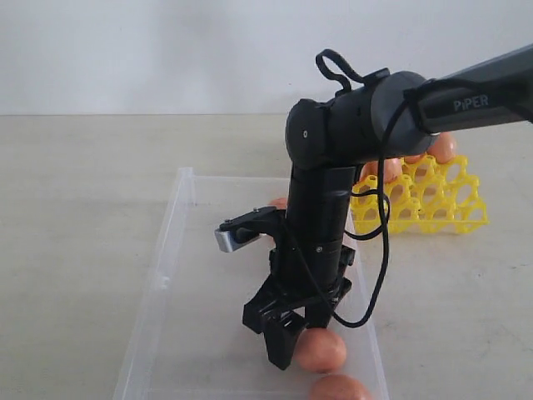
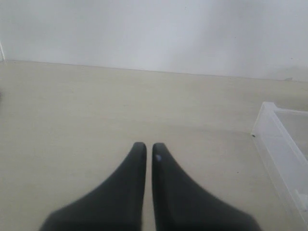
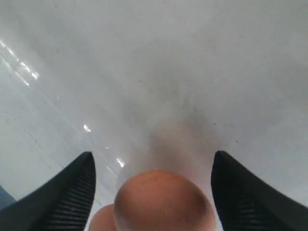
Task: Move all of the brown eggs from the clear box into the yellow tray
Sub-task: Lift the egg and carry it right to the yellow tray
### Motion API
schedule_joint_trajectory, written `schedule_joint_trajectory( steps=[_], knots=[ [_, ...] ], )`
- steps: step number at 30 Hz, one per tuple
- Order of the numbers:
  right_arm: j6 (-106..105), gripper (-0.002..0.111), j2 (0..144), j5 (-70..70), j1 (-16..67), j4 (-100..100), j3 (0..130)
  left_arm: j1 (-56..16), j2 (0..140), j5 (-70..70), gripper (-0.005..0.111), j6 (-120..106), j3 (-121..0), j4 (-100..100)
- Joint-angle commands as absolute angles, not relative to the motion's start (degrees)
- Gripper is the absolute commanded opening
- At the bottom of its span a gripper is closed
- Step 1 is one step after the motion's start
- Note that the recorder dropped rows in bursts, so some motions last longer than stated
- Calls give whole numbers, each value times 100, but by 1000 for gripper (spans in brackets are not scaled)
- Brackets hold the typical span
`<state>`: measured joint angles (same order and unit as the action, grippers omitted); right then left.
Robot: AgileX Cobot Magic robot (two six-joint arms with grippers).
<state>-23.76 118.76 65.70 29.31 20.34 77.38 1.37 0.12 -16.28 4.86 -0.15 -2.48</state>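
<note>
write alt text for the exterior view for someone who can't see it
A black robot arm reaches down into a clear box, its right gripper open around a brown egg. A second egg lies nearer the camera, and a yellow tray beside the box's far end holds a few more eggs.

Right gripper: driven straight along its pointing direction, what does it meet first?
Probably the brown egg centred in the open right gripper; its fingertips may reach the clear box floor about then. Depth is unclear.
</note>
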Motion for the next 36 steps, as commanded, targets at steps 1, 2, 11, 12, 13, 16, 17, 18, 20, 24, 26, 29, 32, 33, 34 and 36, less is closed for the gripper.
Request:
schedule_joint_trajectory(
  steps=[1,2,11,12,13,16,17,18,20,24,26,29,32,33,34,36],
  knots=[
    [-2766,61,11892,6618,2917,2033,7734,157,0,-1590,4,473,0,-234],
    [-2872,61,11892,6660,2917,2033,7734,157,0,-1590,4,473,0,-234],
    [-3674,60,11892,6996,2917,1951,7734,157,0,-1590,4,473,0,-234],
    [-3674,57,11892,6996,2917,1764,7734,157,0,-1590,4,473,0,-234],
    [-3674,47,11892,6996,2917,1552,7734,157,0,-1590,4,473,0,-234],
    [-3674,10,11892,6996,2917,1286,7734,157,0,-1590,4,473,0,-234],
    [-3656,0,11892,6996,2917,1282,7734,157,0,-1590,4,473,0,-234],
    [-3655,0,11892,6951,2917,1292,7734,157,0,-1590,4,473,0,-234],
    [-3595,0,11892,6792,2917,1335,7734,157,0,-1590,4,473,0,-234],
    [-3595,0,11650,6251,2917,1794,7734,157,0,-1590,4,473,0,-234],
    [-3595,0,11406,5686,2917,2039,7734,157,0,-1590,4,473,0,-234],
    [-3577,0,10942,4632,2917,2488,7734,157,0,-1600,4,473,0,-234],
    [-3463,0,10485,3353,2917,3234,7630,157,0,-1600,4,473,0,-234],
    [-3463,0,10346,2750,2917,3661,7513,157,0,-1600,4,473,0,-234],
    [-3476,0,10167,2220,2917,4039,7359,157,0,-1600,4,473,0,-234],
    [-3488,0,9831,876,2917,4922,6875,157,0,-1600,4,473,0,-234]
  ],
)
